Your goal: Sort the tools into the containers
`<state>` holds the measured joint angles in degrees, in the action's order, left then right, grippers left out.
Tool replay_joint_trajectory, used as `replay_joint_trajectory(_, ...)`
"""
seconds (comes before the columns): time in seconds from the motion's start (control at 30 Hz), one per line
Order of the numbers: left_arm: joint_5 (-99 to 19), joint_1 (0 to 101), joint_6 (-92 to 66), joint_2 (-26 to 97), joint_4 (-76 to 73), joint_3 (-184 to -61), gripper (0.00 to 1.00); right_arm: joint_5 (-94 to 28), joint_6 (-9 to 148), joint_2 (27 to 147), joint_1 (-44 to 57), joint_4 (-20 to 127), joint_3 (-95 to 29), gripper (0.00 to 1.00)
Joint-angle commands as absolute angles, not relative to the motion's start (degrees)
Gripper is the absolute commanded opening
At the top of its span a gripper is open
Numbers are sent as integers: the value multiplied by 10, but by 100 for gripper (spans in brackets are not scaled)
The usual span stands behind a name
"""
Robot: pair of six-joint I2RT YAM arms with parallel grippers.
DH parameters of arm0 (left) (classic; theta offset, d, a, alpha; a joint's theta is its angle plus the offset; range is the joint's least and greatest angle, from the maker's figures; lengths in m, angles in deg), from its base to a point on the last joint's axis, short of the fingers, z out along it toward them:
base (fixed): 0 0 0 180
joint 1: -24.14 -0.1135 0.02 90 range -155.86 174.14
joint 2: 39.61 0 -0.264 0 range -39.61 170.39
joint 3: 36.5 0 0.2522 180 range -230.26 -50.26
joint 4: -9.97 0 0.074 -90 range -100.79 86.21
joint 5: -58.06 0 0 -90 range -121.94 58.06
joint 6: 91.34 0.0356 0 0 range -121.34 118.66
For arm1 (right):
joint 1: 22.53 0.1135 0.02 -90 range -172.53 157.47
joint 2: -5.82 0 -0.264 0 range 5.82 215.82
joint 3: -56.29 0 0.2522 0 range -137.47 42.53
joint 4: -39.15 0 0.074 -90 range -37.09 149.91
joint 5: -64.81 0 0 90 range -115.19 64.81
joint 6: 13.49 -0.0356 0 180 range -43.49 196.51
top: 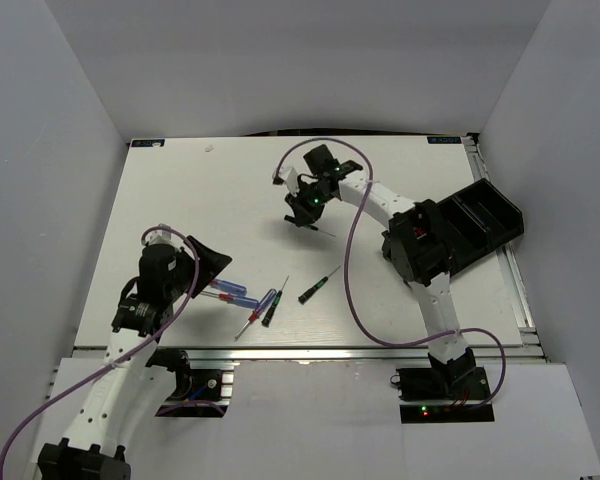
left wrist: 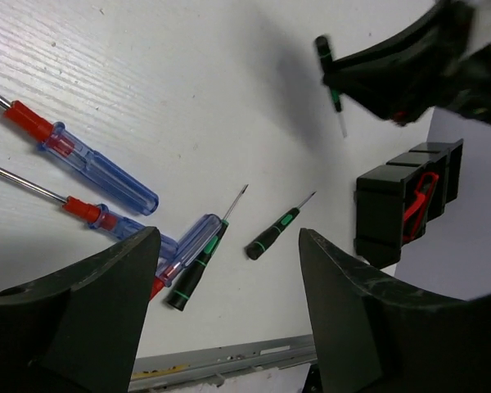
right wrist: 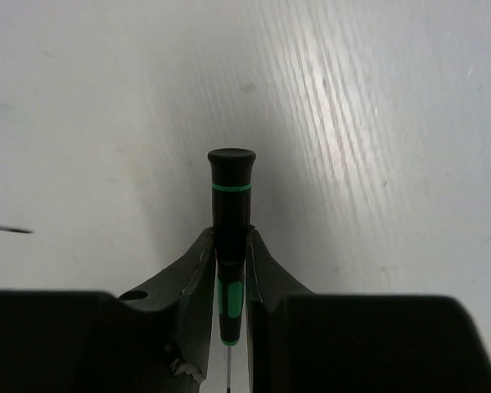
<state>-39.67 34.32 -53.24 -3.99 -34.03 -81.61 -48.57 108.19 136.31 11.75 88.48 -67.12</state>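
My right gripper (right wrist: 229,236) is shut on a black-green screwdriver (right wrist: 231,192), held off the table at the far middle (top: 305,212). The screwdriver's handle end sticks out past the fingertips. My left gripper (left wrist: 229,237) is open and holds nothing; it hovers over the near-left table (top: 208,262). Below it lie three blue-and-red screwdrivers (left wrist: 98,168) (left wrist: 106,219) (left wrist: 186,244) and two black-green ones (left wrist: 196,270) (left wrist: 272,233). The black containers (top: 477,218) stand at the right. A red-handled tool (left wrist: 423,196) shows inside one container (left wrist: 385,209).
A purple cable (top: 352,270) loops over the table between the screwdrivers and the right arm's base. The metal rail (top: 330,348) marks the table's near edge. White walls close in the back and both sides.
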Motion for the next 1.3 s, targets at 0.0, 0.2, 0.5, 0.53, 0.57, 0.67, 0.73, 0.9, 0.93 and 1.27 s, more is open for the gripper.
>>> replay_joint_trajectory(0.0,-423,340,-516,-23,-331,-815,80,-643,1091,1294,107,939,-756,0)
replay_joint_trajectory(0.2,-486,339,-441,15,-279,-812,94,-657,1167,1193,54,988,-765,0)
replay_joint_trajectory(0.5,-567,343,-331,155,-260,-852,87,-515,1256,1022,-155,1052,-578,0)
replay_joint_trajectory(0.53,-572,346,-322,167,-259,-863,86,-505,1255,1015,-174,1059,-570,0)
replay_joint_trajectory(0.57,-572,349,-318,179,-257,-868,86,-495,1254,1006,-191,1068,-560,0)
replay_joint_trajectory(0.67,-566,378,-296,217,-250,-890,85,-463,1246,987,-263,1057,-509,0)
replay_joint_trajectory(0.73,-559,395,-289,245,-249,-902,84,-439,1250,985,-296,1039,-466,0)
replay_joint_trajectory(0.9,-543,447,-267,292,-252,-931,79,-406,1253,1033,-317,1002,-446,0)
replay_joint_trajectory(0.93,-542,451,-266,301,-253,-935,78,-400,1248,1043,-317,998,-448,0)
replay_joint_trajectory(1.27,-539,501,-269,319,-259,-947,67,-347,1241,1102,-324,961,-442,16)
